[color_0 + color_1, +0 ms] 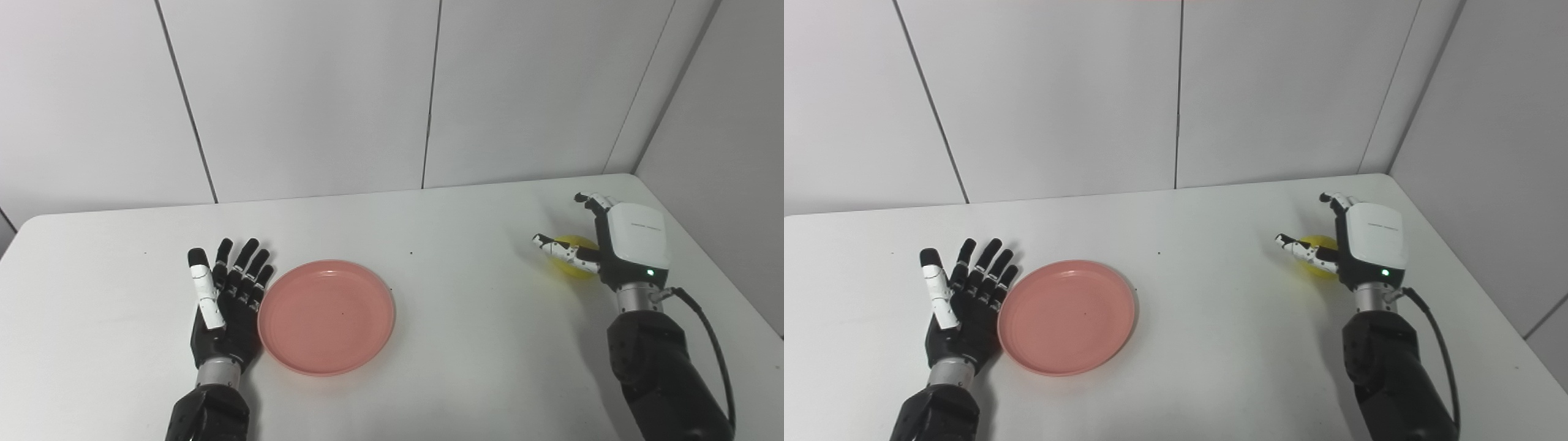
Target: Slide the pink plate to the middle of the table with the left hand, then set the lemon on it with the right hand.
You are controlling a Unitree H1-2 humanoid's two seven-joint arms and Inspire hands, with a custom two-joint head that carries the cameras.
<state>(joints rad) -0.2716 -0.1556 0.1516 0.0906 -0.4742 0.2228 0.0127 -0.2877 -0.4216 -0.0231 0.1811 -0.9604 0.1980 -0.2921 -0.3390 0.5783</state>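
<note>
Though right hand [612, 245] cups it, lemon [574, 256] half hidden.

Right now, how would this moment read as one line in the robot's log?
left hand: open, flat beside plate | right hand: fingers around lemon, grip unclear | plate: empty | lemon: on table, far right

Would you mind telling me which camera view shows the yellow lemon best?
The left eye view, slightly: the round yellow lemon shows a bit more between the right hand and its thumb. In the right eye view the lemon sits the same way, mostly hidden behind that hand, only a smaller yellow patch showing.
</note>
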